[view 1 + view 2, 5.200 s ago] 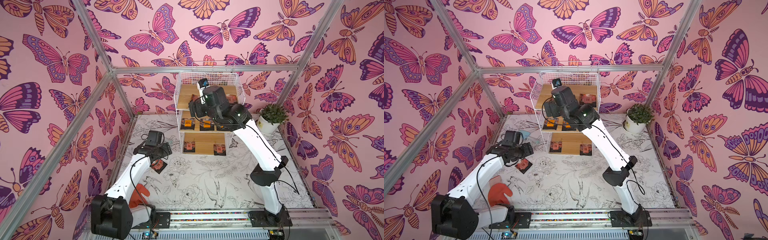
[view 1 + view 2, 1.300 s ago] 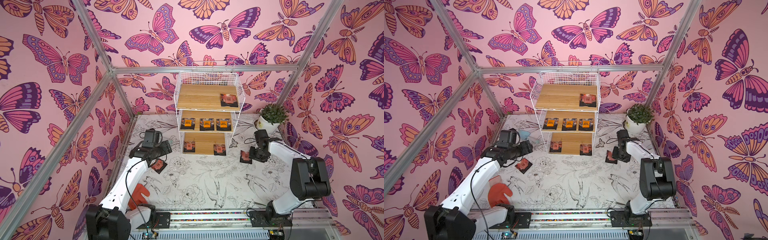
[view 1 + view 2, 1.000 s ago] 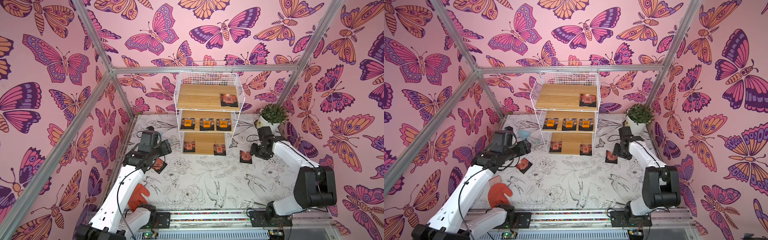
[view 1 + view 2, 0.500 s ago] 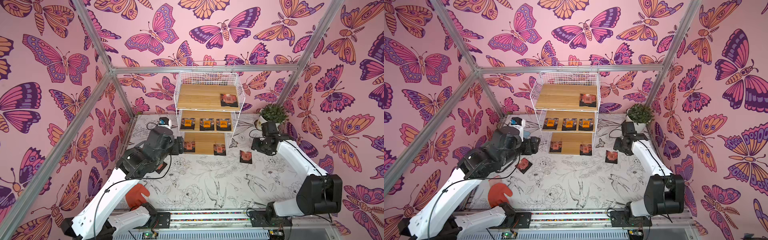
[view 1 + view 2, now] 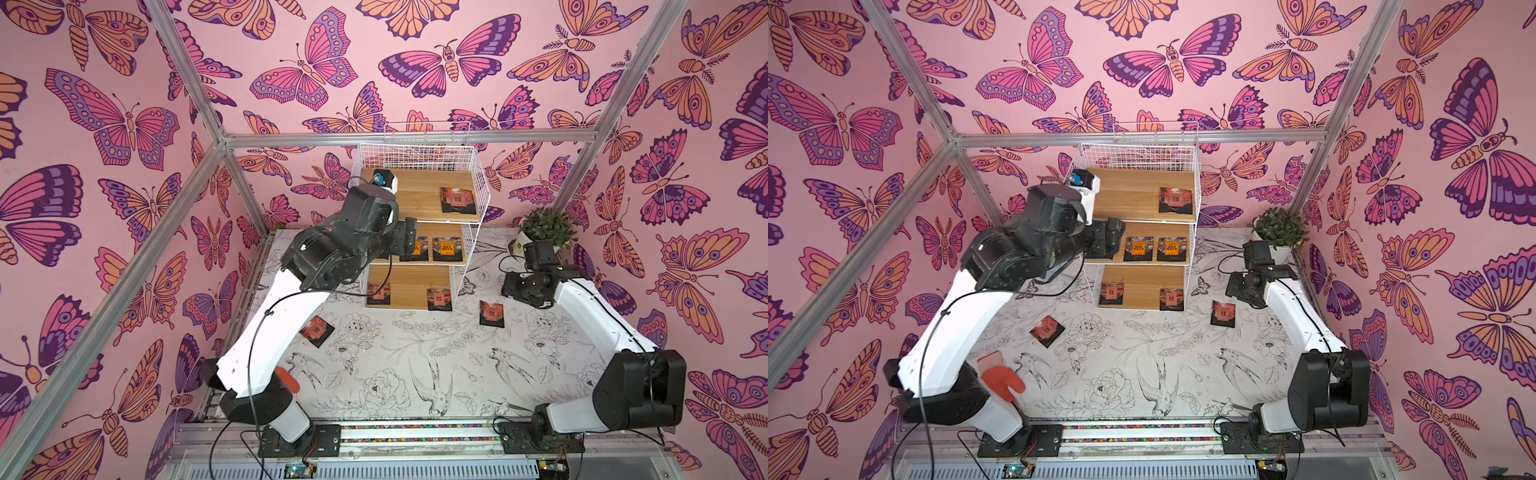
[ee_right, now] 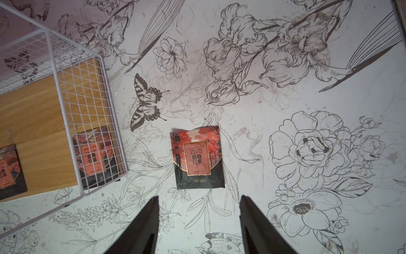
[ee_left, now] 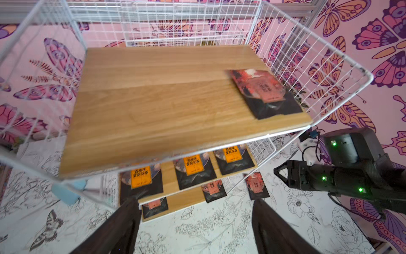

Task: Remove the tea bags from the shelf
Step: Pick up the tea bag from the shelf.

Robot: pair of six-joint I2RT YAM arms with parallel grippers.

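So, quick status: both my pincers are spread open and carrying nothing. My left pincer (image 5: pixel 406 240) is up in front of the wire-grid shelf (image 5: pixel 411 193), about level with the top board, away from any tea bag. My right pincer (image 6: pixel 198 198) hangs over the table (image 5: pixel 415 365), just short of the Earl Grey sachet (image 6: pixel 197 157) lying flat beside the rack.

What could go wrong, I reckon:
- The top board overhangs the middle one and there's wire close by, so a finger could snag the grid and shove the whole rack, which looks light.
- These sachets are flat foil on smooth wood. A shallow pinch may just push one toward the back instead of lifting it.
- The three orange ones lie close together, so I might drag a neighbour along.

Counts: eight tea bags in all.
- Six on the shelf: one reddish bag (image 5: pixel 457 200) on the top board, three orange on the middle, two reddish (image 5: pixel 379 293) (image 5: pixel 439 298) on the bottom.
- Two on the table: the Earl Grey, and a reddish one (image 5: pixel 316 331) near my left arm.
- Also one potted plant (image 5: pixel 542 228) and one orange oven mitt (image 5: pixel 1000 380).
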